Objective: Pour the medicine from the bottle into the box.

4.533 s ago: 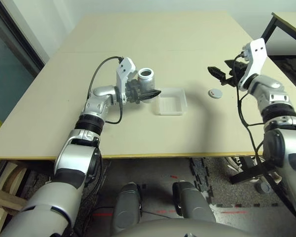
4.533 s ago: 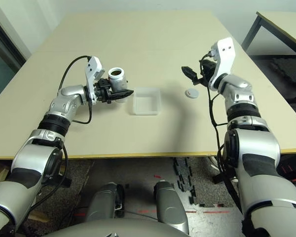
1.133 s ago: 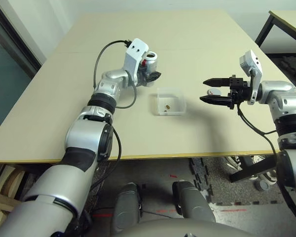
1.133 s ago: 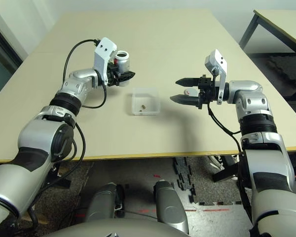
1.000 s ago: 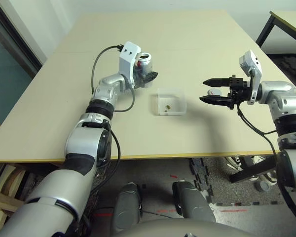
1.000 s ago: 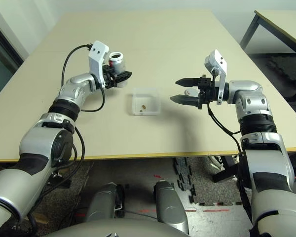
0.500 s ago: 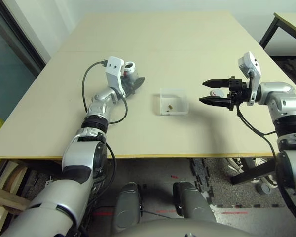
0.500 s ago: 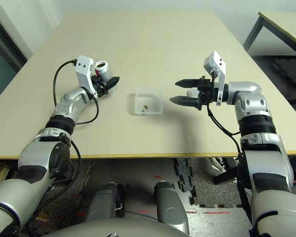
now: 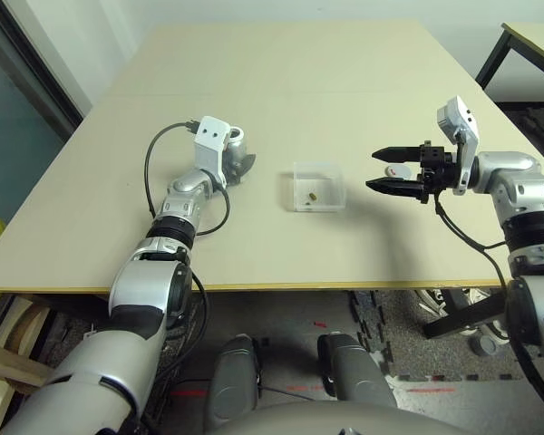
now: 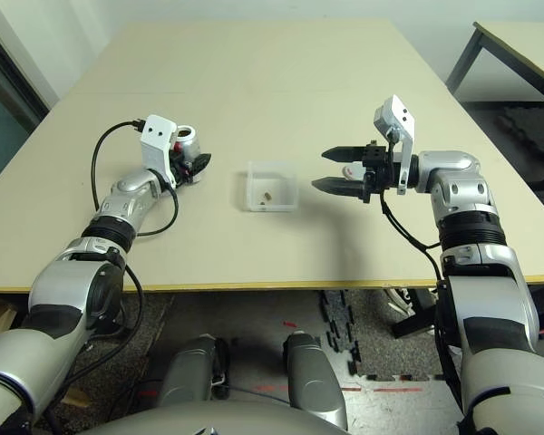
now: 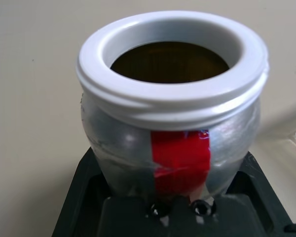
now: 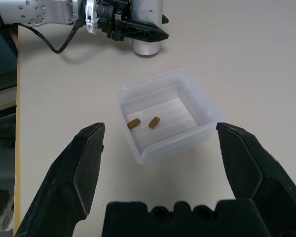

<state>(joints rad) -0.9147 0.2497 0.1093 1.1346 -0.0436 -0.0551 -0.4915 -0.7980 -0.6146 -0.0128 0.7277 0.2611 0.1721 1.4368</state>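
Over the last second the bottle [image 9: 238, 154] has been carried down and away from the box [image 9: 319, 187], toward the left of the frame, and is now upright at the table [image 9: 344, 82], clamped in the left end effector [image 10: 192, 167]. Two pills of the medicine [image 12: 143, 123] lie inside the box at frame centre. The right end effector [image 9: 387, 169] has been kept still, wide open and empty, right of the box. The pour is judged done; only release of the bottle seems left.
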